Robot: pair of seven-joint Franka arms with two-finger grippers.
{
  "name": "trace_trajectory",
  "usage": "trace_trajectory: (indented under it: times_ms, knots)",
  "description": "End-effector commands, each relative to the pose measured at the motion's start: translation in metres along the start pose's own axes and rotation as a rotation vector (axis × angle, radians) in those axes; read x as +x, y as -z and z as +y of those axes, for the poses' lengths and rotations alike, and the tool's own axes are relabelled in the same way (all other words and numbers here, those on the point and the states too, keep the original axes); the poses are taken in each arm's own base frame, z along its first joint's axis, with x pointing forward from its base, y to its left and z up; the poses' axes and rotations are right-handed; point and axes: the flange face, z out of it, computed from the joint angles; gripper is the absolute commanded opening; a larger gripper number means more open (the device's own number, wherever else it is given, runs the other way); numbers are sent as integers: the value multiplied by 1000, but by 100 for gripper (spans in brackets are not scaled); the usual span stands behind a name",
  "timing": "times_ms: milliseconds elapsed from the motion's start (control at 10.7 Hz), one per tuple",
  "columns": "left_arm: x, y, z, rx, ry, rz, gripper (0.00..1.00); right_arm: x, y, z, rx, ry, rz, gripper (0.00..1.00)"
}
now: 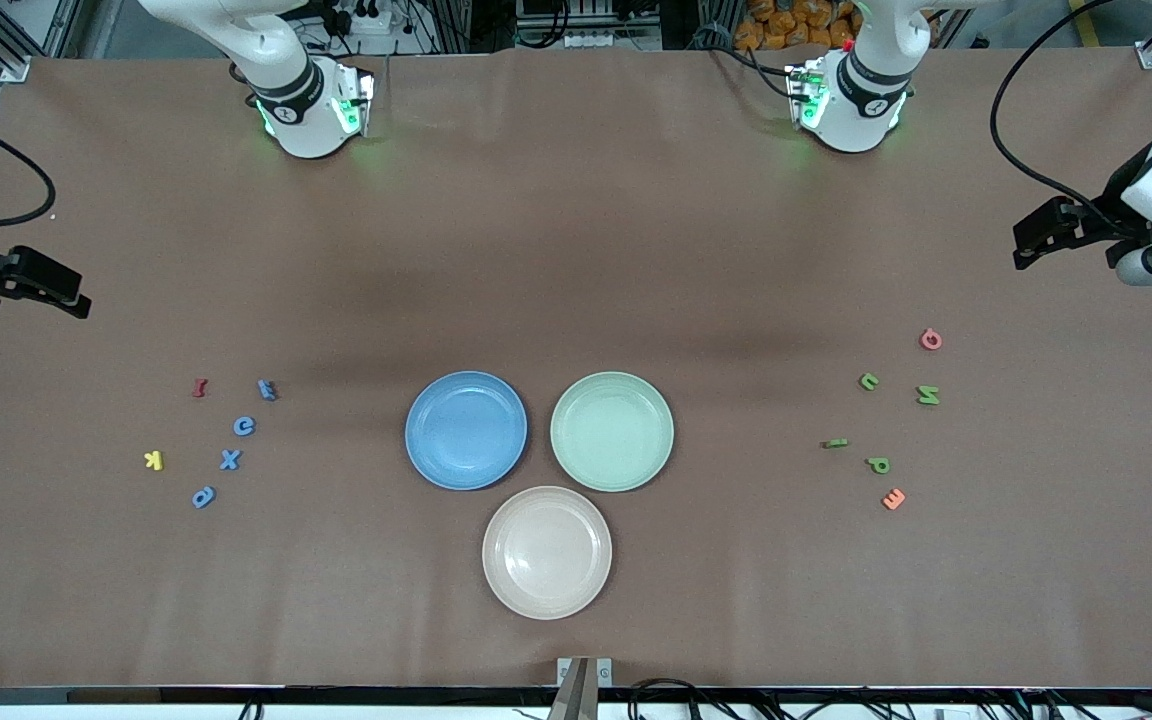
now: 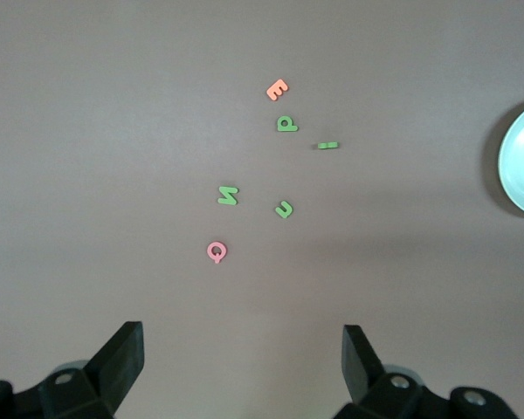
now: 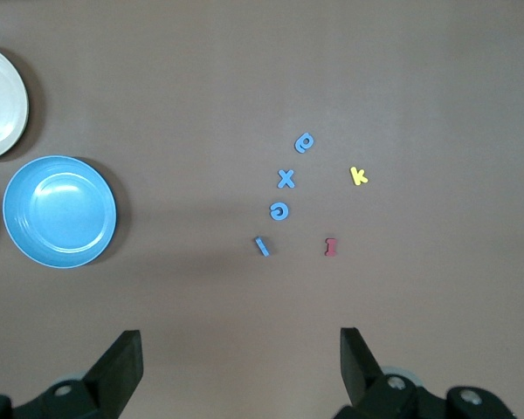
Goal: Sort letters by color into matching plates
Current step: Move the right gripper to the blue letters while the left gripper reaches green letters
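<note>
Beige plate (image 1: pixel 547 552) empty, blue plate (image 1: pixel 466 430) and green plate (image 1: pixel 612 431) too; nothing sorted yet. Blue letters (image 3: pixel 285 194) lie under right end effector (image 3: pixel 240 362), green letters (image 2: pixel 275 168) under left end effector (image 2: pixel 243 358); both w/ jaws apart, holding nothing.

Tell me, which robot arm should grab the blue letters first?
The right arm, probably. Its open claw hangs above the table at its own end, where the four blue letters lie, not far from the blue plate. The left claw, open too, waits over the green letters.
</note>
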Motion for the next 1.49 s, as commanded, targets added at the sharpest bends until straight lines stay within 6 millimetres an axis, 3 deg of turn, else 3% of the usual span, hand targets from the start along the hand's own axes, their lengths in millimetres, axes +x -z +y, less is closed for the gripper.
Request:
trace_trajectory:
  times_ms: [0,279,465,745,1117,1396]
  knots:
    - [-5,8,-7,-37,-17,-4,100,1,4,-2,-10,-6,-3,100]
    - [-3,3,-7,-46,-16,-14,100,1,4,-1,-9,-7,-2,100]
    - [-1,-11,-8,-51,10,-42,100,3,0,-4,-11,0,-6,100]
    - [1,-62,-19,-39,93,-90,100,7,-9,-1,-9,-6,-11,100]
    - [1,-134,-21,-34,340,-55,100,17,-76,-2,-6,-14,-17,100]
    - [-4,-184,-12,-36,466,-26,100,19,-165,-21,3,34,28,100]
